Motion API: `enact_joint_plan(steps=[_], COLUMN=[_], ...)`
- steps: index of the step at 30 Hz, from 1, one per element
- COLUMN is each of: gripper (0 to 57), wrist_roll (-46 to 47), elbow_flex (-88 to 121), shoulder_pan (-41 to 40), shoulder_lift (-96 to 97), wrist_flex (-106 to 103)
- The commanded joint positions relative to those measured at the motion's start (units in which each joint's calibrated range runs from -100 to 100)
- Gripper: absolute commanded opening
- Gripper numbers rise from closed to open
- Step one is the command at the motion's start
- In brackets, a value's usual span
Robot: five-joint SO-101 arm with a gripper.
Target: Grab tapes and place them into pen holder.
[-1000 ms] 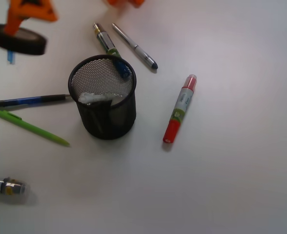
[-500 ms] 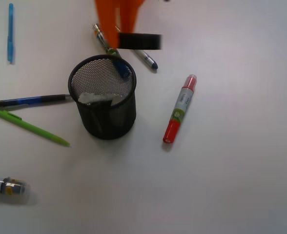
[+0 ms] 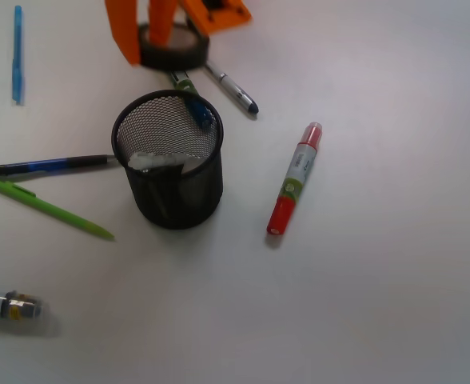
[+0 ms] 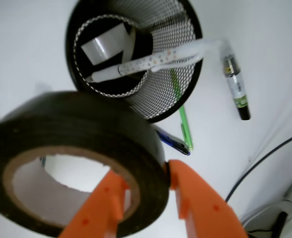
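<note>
- Now the orange gripper (image 3: pixel 151 36) is at the top edge of the front view, behind the pen holder (image 3: pixel 171 172), and it is closed on a dark tape roll (image 3: pixel 173 50).
- From the wrist view, one orange finger (image 4: pixel 104 203) goes through the pale core of the tape roll (image 4: pixel 76 158) and the other presses on the outside wall, so the ring is clamped between them.
- At the front view the roll is lying flat, just behind the holder's far rim, not above the opening.
- Inside the holder is a whitish tape roll (image 4: pixel 106 44), and a white pen (image 4: pixel 156 59) leans across the opening with its end over the rim.
- Close to the roll, a silver pen (image 3: pixel 231 88) and a green-banded pen (image 3: pixel 183 84) lie on the table (image 3: pixel 379 304).
- On the left side lie a blue pen (image 3: pixel 51 166) and a green pen (image 3: pixel 47 208), both near the holder; a light blue pen (image 3: pixel 17 52) is far at the left edge.
- On the right a red marker (image 3: pixel 295 180) lies apart from the holder, and beyond it the table is bare.
</note>
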Motion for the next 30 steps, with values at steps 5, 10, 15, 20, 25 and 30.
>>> enact_joint_plan(steps=[5,10,15,20,25,30], gripper=[0.2,0.2,0.2,0.2,0.2,0.2], wrist_roll=[1.71,2.34,1.22,1.27,0.88,0.88], elbow_flex=[15.15,34.63,58.72,69.05,74.85,81.37], shoulder_pan=[-2.81,-2.51,-1.61,-1.76,-1.39,-1.31], shoulder_lift=[-14.87,-17.25,-26.43,-33.14,-33.14,-33.14], wrist_flex=[-21.30,-43.08,-65.65,-77.46,-84.55,-94.26])
